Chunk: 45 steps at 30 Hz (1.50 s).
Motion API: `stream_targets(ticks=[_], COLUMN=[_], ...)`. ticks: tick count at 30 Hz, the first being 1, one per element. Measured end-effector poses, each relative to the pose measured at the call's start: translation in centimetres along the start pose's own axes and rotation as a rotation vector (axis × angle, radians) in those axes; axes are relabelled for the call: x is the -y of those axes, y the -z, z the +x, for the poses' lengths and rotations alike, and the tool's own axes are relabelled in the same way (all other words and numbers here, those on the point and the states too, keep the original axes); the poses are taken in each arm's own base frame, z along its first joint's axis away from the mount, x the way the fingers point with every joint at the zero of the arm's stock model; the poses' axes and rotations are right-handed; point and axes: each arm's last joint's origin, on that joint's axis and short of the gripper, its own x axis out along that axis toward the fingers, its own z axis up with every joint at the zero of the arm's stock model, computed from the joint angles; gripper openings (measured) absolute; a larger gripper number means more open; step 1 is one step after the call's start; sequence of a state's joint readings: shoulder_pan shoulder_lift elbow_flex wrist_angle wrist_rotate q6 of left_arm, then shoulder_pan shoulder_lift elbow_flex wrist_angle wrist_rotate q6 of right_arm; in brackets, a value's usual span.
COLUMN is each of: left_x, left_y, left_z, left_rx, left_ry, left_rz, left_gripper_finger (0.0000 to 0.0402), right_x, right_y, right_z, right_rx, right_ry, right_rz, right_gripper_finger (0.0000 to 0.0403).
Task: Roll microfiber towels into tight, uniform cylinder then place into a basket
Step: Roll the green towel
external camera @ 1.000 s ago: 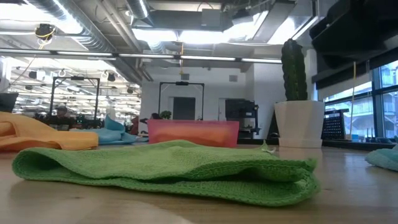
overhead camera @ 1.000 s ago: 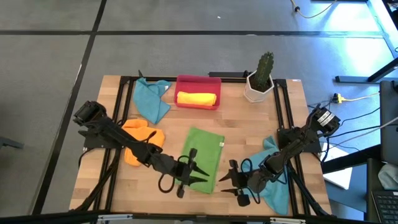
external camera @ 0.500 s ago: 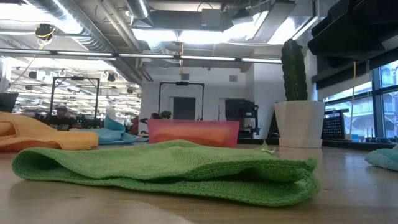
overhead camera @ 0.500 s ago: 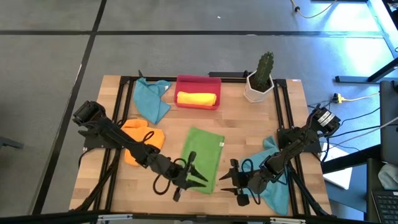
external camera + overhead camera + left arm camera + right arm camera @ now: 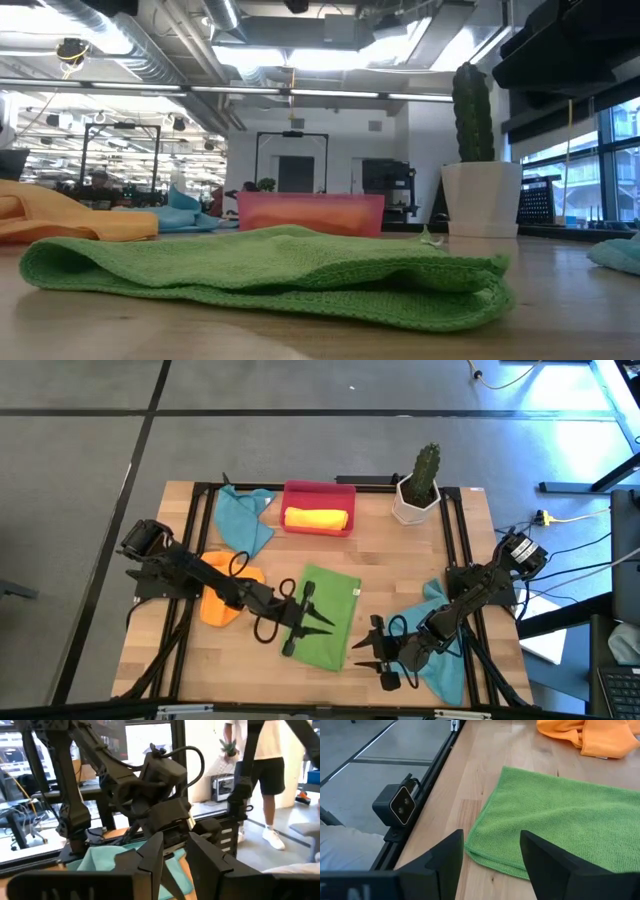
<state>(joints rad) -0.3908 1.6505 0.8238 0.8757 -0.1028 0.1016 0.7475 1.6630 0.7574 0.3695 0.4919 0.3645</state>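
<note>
A green towel (image 5: 330,622) lies flat on the table's near middle, folded double, as the low view (image 5: 270,272) shows. My left gripper (image 5: 322,612) hovers open over the towel's left part and touches nothing. My right gripper (image 5: 362,652) is open just right of the towel's near right corner, and its wrist view shows the towel (image 5: 570,825) ahead of it. A rolled yellow towel (image 5: 317,518) lies in the red basket (image 5: 318,489) at the far middle.
An orange towel (image 5: 222,588) lies at the left and a teal towel (image 5: 245,520) at the far left. Another teal towel (image 5: 440,655) lies under my right arm. A white cactus pot (image 5: 415,502) stands at the far right. A small camera (image 5: 400,809) sits at the table's near edge.
My left gripper has gone from the towel's near left edge toward the table's far edge and now stands over the towel's left part. The green towel and my right gripper have kept still.
</note>
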Motion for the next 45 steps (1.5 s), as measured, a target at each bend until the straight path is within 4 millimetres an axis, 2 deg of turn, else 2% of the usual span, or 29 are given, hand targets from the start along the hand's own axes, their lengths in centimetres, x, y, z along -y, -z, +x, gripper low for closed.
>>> stream_targets(ticks=[7,22,29,34,45], left_x=[0.3,0.7,0.8,0.8,0.8], left_y=[0.0,0.0,0.0,0.3,0.3], left_z=[0.0,-0.1,-0.1,-0.1,-0.1], left_rx=[0.002,-0.005,-0.005,-0.034,-0.035], left_ry=[0.009,0.022,0.024,0.019,0.013], left_rz=[-0.002,0.003,0.002,-0.044,-0.037], left_gripper_finger=[0.0080,0.0080,0.0080,0.0080,0.0080], right_x=[0.0,0.2,0.2,0.3,-0.6], right_y=[0.0,0.1,0.1,0.1,3.1], right_z=[0.0,0.1,0.1,0.2,3.4], right_rx=[0.004,-0.003,-0.002,0.006,0.025], right_ry=[0.011,0.019,0.021,0.044,-0.050], right_rz=[0.072,0.037,-0.047,-0.057,-0.157], right_gripper_finger=[0.0197,0.0197,0.0197,0.0197,0.0198])
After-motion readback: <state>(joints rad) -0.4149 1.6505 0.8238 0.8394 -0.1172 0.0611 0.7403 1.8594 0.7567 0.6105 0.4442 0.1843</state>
